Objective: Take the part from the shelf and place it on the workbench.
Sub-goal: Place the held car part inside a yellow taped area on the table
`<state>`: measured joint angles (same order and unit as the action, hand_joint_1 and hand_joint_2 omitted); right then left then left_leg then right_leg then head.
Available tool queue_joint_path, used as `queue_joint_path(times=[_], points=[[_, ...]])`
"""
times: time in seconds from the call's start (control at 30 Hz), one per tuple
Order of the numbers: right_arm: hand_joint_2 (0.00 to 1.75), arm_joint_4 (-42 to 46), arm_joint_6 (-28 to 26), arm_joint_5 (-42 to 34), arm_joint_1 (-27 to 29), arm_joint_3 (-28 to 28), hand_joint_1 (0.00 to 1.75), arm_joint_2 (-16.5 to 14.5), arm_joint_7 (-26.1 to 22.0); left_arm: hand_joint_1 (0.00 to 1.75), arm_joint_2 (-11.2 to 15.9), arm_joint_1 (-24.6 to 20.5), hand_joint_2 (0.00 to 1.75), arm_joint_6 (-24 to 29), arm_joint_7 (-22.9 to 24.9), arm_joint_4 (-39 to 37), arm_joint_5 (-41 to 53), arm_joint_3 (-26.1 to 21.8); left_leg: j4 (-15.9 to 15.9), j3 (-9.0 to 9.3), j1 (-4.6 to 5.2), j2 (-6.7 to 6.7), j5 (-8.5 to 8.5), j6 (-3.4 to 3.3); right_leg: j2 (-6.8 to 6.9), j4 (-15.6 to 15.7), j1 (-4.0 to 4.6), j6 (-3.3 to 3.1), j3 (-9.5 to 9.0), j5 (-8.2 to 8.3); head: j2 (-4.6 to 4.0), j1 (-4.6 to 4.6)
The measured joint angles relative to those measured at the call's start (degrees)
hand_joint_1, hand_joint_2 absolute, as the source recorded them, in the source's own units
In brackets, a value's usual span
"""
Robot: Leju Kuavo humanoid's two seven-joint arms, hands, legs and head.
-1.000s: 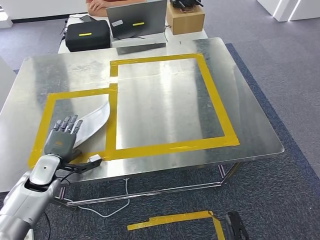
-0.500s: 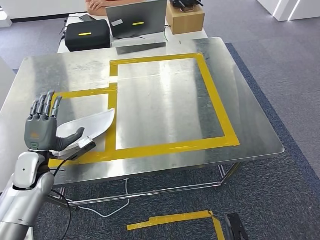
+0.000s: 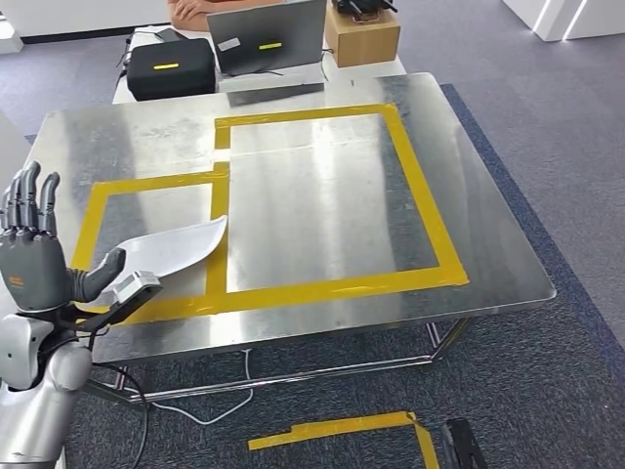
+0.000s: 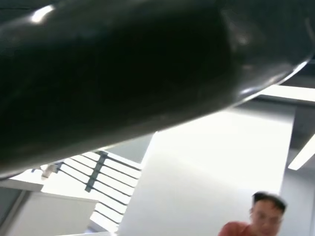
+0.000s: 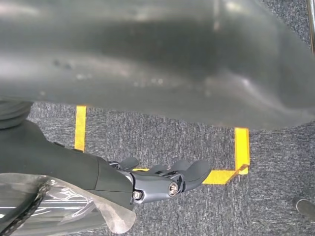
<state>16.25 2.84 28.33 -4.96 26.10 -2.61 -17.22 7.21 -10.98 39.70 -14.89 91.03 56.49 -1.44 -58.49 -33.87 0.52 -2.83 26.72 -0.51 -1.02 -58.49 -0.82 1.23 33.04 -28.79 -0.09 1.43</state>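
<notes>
Our left hand (image 3: 33,259) stands at the lower left of the head view, palm raised, fingers spread upward and thumb out to the side, holding nothing. Just right of it, the curved white sheet-like part (image 3: 173,249) lies flat on the shiny metal workbench (image 3: 316,186), inside the smaller yellow-taped rectangle (image 3: 92,220) at the left of the frame, with its pointed end overlapping the tape strip that divides the two rectangles. We judge the placing done and the hand clear of the part.

In the right wrist view, our right hand (image 5: 163,179) hangs over grey carpet, its dark fingers lying loosely together with nothing in them; whether they are fully closed we cannot tell.

We judge the part to be light, thin and fairly stiff, with a smooth surface that could slide on the polished metal. If it had to be lifted again, we would take it by the wide end near the table's front edge.
</notes>
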Motion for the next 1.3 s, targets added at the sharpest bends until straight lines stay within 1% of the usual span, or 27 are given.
queue_joint_path(times=[0.07, 0.13, 0.3, 0.43, 0.57, 0.67, 0.8, 0.87, 0.9, 0.93, 0.97, 1.0, 1.03, 1.07, 1.1, 1.13, 1.17, 1.2, 1.23, 1.27, 1.3], points=[[0.00, -0.1, 0.0, 0.0, 0.0, 0.0, 0.00, 0.0, -0.2, 0.00, -1.5, 0.8, 0.00, 0.1, -4.1, 2.6, -4.4, -1.8, 0.0, -0.01, 0.01, 0.00, 0.02, -0.02, 0.00, 0.0, -0.01, 0.00, 0.00, 0.00, 0.00, 0.00], [0.00, -0.1, 0.0, 0.0, 0.0, 0.0, 0.00, 0.0, -0.3, 0.00, -2.6, 1.5, 0.00, 0.2, -7.0, 4.8, -8.0, -3.5, 0.0, 0.00, 0.02, 0.00, 0.04, -0.04, 0.00, 0.0, -0.01, 0.00, 0.00, -0.01, 0.00, 0.01], [0.00, -0.2, 0.0, 0.0, 0.0, 0.0, 0.00, 0.0, -0.4, 0.00, -4.1, 3.3, 0.00, 0.2, -10.1, 8.4, -11.8, -7.1, 0.0, 0.00, 0.02, 0.00, 0.05, -0.06, 0.01, 0.0, -0.01, 0.00, 0.00, -0.01, 0.00, 0.01], [0.00, -0.3, 0.0, 0.0, 0.0, 0.0, 0.00, 0.0, -0.4, 0.00, -4.6, 4.5, 0.00, 0.3, -10.7, 9.8, -11.7, -9.1, 0.0, 0.01, 0.02, 0.00, 0.05, -0.06, 0.02, 0.0, -0.01, 0.00, 0.00, -0.01, 0.00, 0.02], [0.00, -0.4, 0.0, 0.0, -0.1, 0.0, 0.00, -0.2, -0.4, 0.00, -4.8, 5.5, 0.00, 0.3, -9.9, 10.2, -9.5, -10.3, -0.1, -0.01, 0.14, 0.00, 0.09, -0.12, 0.03, 0.1, -0.14, 0.03, -0.03, 0.01, 0.00, 0.02], [0.00, -0.5, 0.0, 0.0, -0.1, -0.1, 0.00, -0.3, -0.4, 0.00, -4.8, 6.2, 0.00, 0.3, -9.1, 10.2, -8.2, -10.8, -0.2, -0.02, 0.28, 0.00, 0.20, -0.30, 0.04, 0.1, -0.29, 0.16, -0.06, -0.02, 0.00, 0.02], [0.00, -0.5, 0.0, 0.0, -0.2, -0.4, 0.00, -0.6, -0.4, 0.00, -4.8, 6.8, 0.00, 0.3, -8.3, 10.2, -7.1, -11.1, -0.5, -0.04, 0.47, 0.00, 0.37, -0.85, 0.04, 0.2, -0.47, 0.69, -0.23, -0.01, 0.00, 0.02], [0.00, -0.6, 0.0, 0.0, -0.2, -0.4, 0.00, -0.7, -0.4, 0.00, -4.7, 7.1, 0.00, 0.3, -7.9, 10.3, -6.8, -11.2, 0.0, 0.23, 0.33, 0.07, -0.11, -1.38, 0.07, 0.3, -0.45, 1.12, -0.27, -0.04, 0.00, 0.02], [0.00, -0.6, 0.0, 0.0, -0.2, -0.4, 0.00, -0.8, -0.4, 0.00, -4.6, 7.2, 0.00, 0.3, -7.7, 10.3, -6.7, -11.2, 0.6, 0.45, 0.16, 0.15, -0.52, -1.66, 0.20, -0.1, -0.38, 1.31, -0.07, -0.61, 0.00, -0.04], [0.00, -0.6, 0.0, 0.0, -0.3, -0.4, 0.00, -0.8, -0.4, 0.00, -4.6, 7.4, 0.00, 0.3, -7.4, 10.3, -6.6, -11.2, 1.1, 0.60, -0.03, 0.26, -0.86, -1.88, 0.33, -1.4, -0.31, 1.41, 0.54, -1.86, 0.00, -0.13], [0.00, -0.6, 0.0, -0.1, -0.3, -0.4, 0.00, -0.8, -0.4, 0.00, -4.6, 7.7, 0.00, 0.3, -7.2, 10.4, -6.5, -11.3, 1.4, 0.64, -0.15, 0.39, -1.09, -1.99, 0.48, -4.0, -0.31, 1.46, 1.68, -3.69, 0.00, -0.20], [0.00, -0.6, 0.0, -0.1, -0.3, -0.4, 0.00, -0.8, -0.4, 0.00, -4.6, 8.0, 0.00, 0.3, -6.9, 10.4, -6.5, -11.3, 1.5, 0.55, -0.18, 0.49, -1.18, -2.09, 0.57, -7.5, -0.31, 1.54, 3.09, -5.69, 0.00, -0.25], [0.00, -0.6, 0.0, -0.1, -0.3, -0.5, 0.00, -0.8, -0.4, 0.00, -4.5, 8.3, 0.00, 0.3, -6.7, 10.4, -6.5, -11.4, 1.5, 0.40, -0.19, 0.57, -1.22, -2.10, 0.57, -11.1, -0.36, 1.63, 4.56, -7.30, 0.00, -0.25], [0.00, -0.6, -0.1, -0.2, -0.3, -0.5, 0.00, -0.8, -0.3, 0.00, -4.4, 8.6, 0.00, 0.3, -6.5, 10.4, -6.4, -11.4, 1.5, 0.29, -0.22, 0.63, -1.26, -2.06, 0.59, -13.5, -0.42, 1.77, 5.49, -8.02, 0.00, -0.23], [0.00, -0.7, -0.1, -0.2, -0.2, -0.5, 0.00, -0.8, -0.3, 0.00, -4.3, 8.9, 0.00, 0.3, -6.2, 10.4, -6.3, -11.4, 1.4, 0.19, -0.28, 0.66, -1.31, -1.98, 0.61, -14.0, -0.49, 1.92, 5.47, -7.62, 0.00, -0.24], [0.00, -0.7, -0.1, -0.3, -0.2, -0.5, 0.00, -0.9, -0.3, 0.00, -4.2, 9.1, 0.00, 0.3, -5.9, 10.4, -6.1, -11.4, 1.3, 0.09, -0.39, 0.64, -1.36, -1.85, 0.63, -12.2, -0.59, 2.07, 4.30, -6.19, 0.00, -0.24], [0.00, -0.7, -0.2, -0.4, -0.2, -0.5, 0.00, -0.9, -0.3, 0.00, -4.1, 9.3, 0.00, 0.3, -5.6, 10.4, -5.8, -11.4, 1.1, -0.01, -0.52, 0.60, -1.38, -1.64, 0.62, -8.7, -0.73, 2.23, 2.23, -4.29, 0.00, -0.25], [0.00, -0.7, -0.2, -0.4, -0.3, -0.5, 0.00, -0.9, -0.3, 0.00, -4.0, 9.4, 0.00, 0.3, -5.4, 10.4, -5.7, -11.4, 0.9, -0.22, -0.58, 0.55, -1.35, -1.32, 0.47, -4.8, -0.79, 2.36, -0.21, -2.95, 0.00, -0.27], [0.00, -0.7, -0.2, -0.4, -0.4, -0.5, 0.00, -0.9, -0.3, 0.00, -3.9, 9.4, 0.00, 0.3, -5.1, 10.4, -5.5, -11.4, 0.6, -0.47, -0.61, 0.48, -1.35, -0.93, 0.24, -1.8, -0.80, 2.28, -1.99, -1.99, 0.00, -0.28], [0.00, -0.7, -0.3, -0.5, -0.5, -0.5, 0.00, -0.9, -0.2, 0.00, -3.8, 9.4, 0.00, 0.3, -4.9, 10.4, -5.4, -11.4, 0.2, -0.73, -0.58, 0.41, -1.42, -0.48, 0.04, -0.1, -0.77, 2.14, -2.98, -1.71, 0.00, -0.32], [0.00, -0.7, -0.3, -0.5, -0.5, -0.5, 0.00, -1.0, -0.2, 0.00, -3.6, 9.4, 0.00, 0.3, -4.8, 10.5, -5.3, -11.4, 0.0, -0.96, -0.54, 0.33, -1.59, -0.06, -0.13, 0.3, -0.65, 1.89, -3.22, -1.82, 0.00, -0.32]])
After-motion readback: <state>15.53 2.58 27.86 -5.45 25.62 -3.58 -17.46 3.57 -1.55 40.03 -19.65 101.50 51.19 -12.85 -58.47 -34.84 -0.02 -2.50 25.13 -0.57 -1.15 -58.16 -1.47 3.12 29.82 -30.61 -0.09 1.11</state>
